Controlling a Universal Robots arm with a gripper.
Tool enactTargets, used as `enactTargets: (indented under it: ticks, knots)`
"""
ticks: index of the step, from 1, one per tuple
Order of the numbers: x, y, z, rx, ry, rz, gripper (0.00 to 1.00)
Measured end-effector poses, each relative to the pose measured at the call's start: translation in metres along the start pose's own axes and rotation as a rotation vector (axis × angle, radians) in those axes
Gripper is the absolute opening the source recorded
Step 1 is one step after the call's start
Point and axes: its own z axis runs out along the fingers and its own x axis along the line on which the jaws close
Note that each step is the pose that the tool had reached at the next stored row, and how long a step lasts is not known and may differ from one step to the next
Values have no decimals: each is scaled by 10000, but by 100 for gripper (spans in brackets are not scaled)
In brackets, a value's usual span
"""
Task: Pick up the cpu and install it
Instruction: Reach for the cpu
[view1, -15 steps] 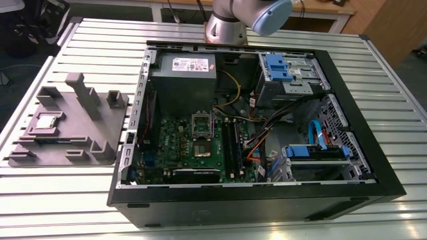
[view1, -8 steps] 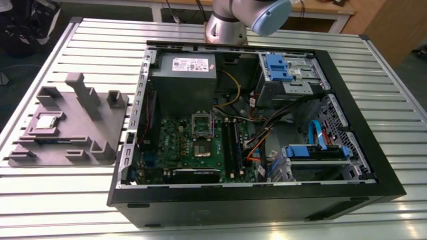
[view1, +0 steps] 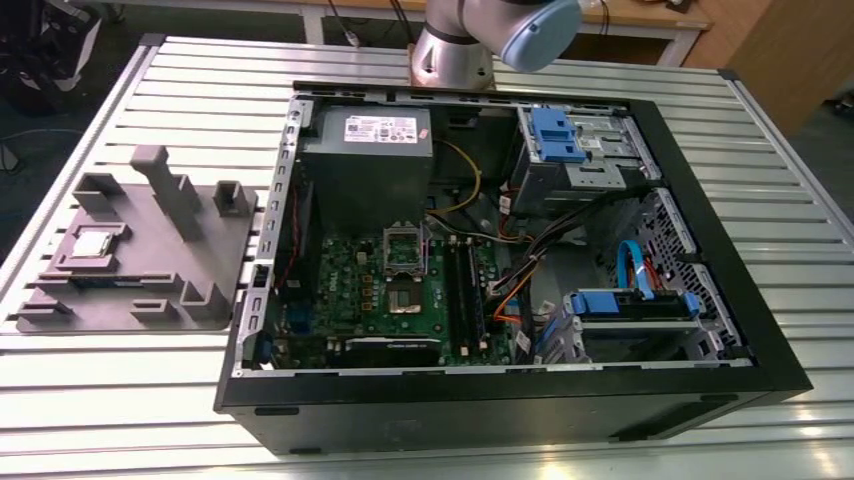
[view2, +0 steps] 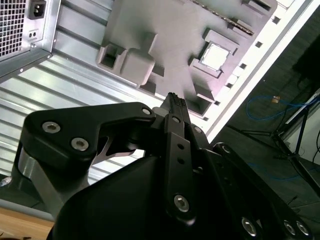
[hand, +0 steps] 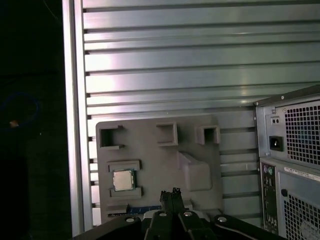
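Note:
The cpu (view1: 91, 243) is a small silvery square chip lying flat in a recess of the grey fixture tray (view1: 160, 270), on the exterior view's left beside the open computer case (view1: 521, 390). It also shows in both wrist views, cpu (hand: 123, 180) and cpu (view2: 216, 56). My gripper (hand: 170, 192) hangs well above the tray, its tips (view2: 173, 100) off to one side of the chip and apart from it. Its fingers are pressed together with nothing between them. Inside the case, the dark socket (view1: 406, 296) sits on the green board with its metal frame raised.
The tray carries upright grey posts (view1: 167, 185) and several pockets. A grey power-supply box (view1: 367, 135), blue drive brackets (view1: 557, 135) and bundled cables (view1: 561, 235) crowd the case. The arm's base (view1: 451, 55) stands behind the case on the slatted metal table (view1: 134, 400).

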Motion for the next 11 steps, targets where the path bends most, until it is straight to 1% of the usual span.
enactTargets:
  ticks: [11]
  knots:
    - [214,-15,48,0,0,0,10]
